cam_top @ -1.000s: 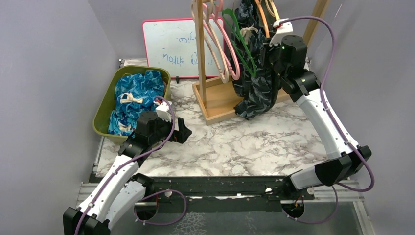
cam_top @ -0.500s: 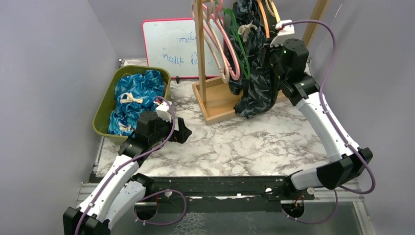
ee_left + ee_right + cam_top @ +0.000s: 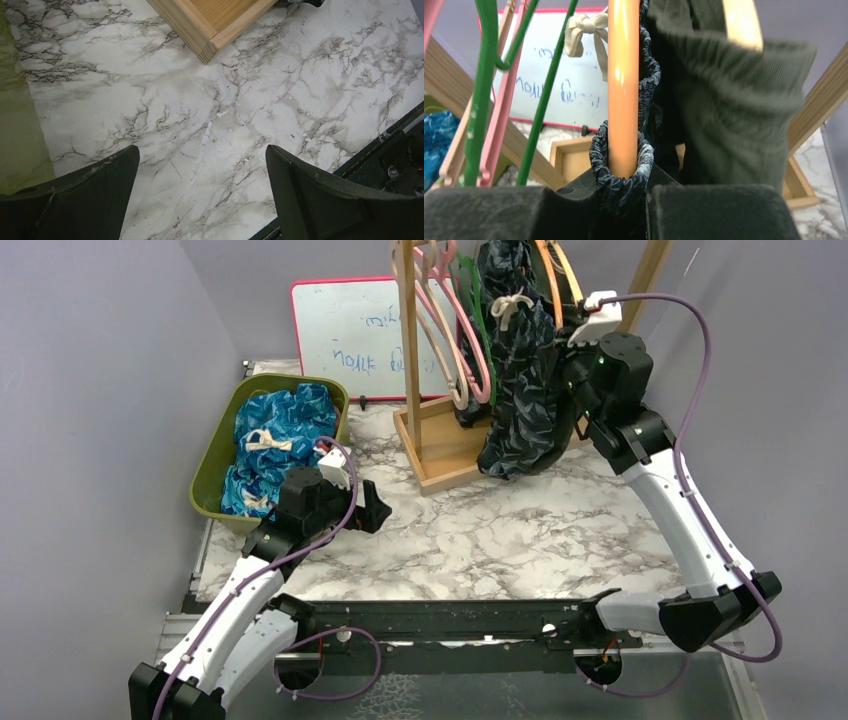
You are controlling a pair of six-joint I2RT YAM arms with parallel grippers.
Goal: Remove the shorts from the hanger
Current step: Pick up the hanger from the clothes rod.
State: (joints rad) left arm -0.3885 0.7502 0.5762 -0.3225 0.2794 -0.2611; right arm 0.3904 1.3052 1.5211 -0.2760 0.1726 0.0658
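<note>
Though hidden overhead, right jaws pinch navy shorts [image 3: 620, 194].

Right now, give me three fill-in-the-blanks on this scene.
1. The right gripper is shut on the waistband of the navy shorts, where it wraps a hanger coloured ____.
2. The left gripper hovers over the marble table with jaws ____.
3. The blue shorts lie in a bin coloured ____.
Missing words: orange; open; green.
</note>
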